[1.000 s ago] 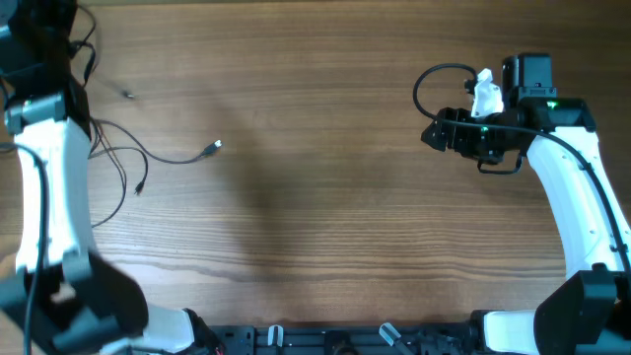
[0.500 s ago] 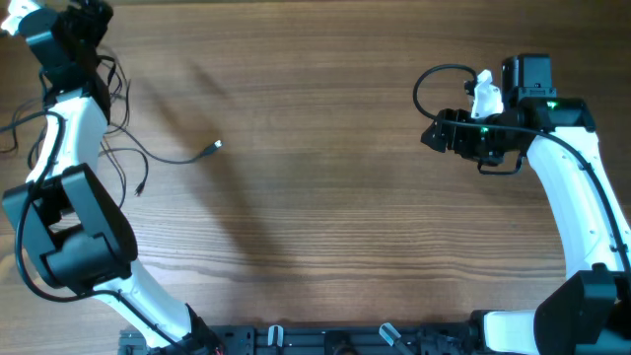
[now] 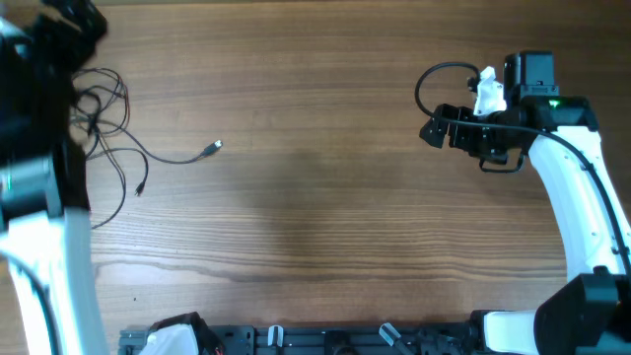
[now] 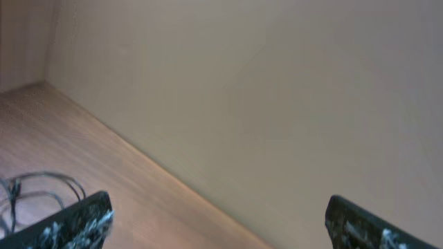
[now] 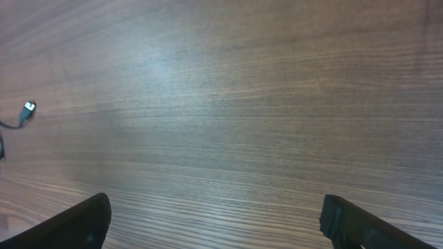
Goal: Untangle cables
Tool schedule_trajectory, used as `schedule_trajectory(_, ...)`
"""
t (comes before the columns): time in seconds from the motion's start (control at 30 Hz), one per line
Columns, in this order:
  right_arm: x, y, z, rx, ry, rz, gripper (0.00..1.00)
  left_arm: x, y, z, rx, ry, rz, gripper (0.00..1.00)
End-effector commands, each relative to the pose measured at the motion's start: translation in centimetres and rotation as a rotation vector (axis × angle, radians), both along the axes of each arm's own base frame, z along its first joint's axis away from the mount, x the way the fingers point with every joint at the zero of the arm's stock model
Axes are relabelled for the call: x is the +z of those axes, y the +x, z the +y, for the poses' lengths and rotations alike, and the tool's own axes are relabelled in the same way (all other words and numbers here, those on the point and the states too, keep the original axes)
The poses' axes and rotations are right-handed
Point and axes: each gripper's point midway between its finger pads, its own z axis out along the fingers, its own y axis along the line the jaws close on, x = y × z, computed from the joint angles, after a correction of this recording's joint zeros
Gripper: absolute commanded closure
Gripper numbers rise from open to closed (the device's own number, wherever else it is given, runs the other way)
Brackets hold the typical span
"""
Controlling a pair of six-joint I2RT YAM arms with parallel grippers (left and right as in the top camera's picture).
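2 grippers spread wide and empty: left gripper (image 4: 218, 225), right gripper (image 5: 211, 221). Thin black cables (image 3: 104, 104) lie at the table's (image 3: 325, 247) left: nearer, 2 loose ends, 1 bearing a silvery plug (image 3: 215, 146); farther, tangled loops.

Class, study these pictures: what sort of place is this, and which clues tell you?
Probably a robotics test bench: a left arm and right arm work at a wooden table, with thin black cables lying on it and a plain wall behind.
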Motion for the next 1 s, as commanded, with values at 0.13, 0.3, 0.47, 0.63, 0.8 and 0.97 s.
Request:
schedule_trajectory(0.13,9.5,-2.3,-0.4,-0.013,-0.032,-0.274,0.00,-4.5,-7.7,-6.7,-0.184,0.025,0.272,0.00)
schedule_trajectory(0.3,12.1,-6.0,-1.5,-0.016,-0.111,-0.341,0.00,-9.4,-10.9,-10.0,-0.397,0.111,0.507,0.00)
schedule_trajectory(0.47,14.7,-9.1,-2.5,0.003,-0.207,-0.458,0.00,-11.8,-12.2,-10.6,-0.423,0.091,0.629,0.00)
schedule_trajectory(0.63,17.4,-12.0,-4.7,-0.048,-0.348,-0.586,0.00,-12.4,-12.1,-10.2,-0.404,0.093,0.661,0.00)
schedule_trajectory(0.8,18.2,-12.7,-5.2,-0.070,-0.373,-0.621,0.00,-12.5,-12.0,-10.2,-0.404,0.091,0.666,0.00)
schedule_trajectory(0.97,18.0,-12.5,-5.2,-0.068,-0.373,-0.611,0.00,-12.5,-12.0,-10.2,-0.404,0.091,0.666,0.00)
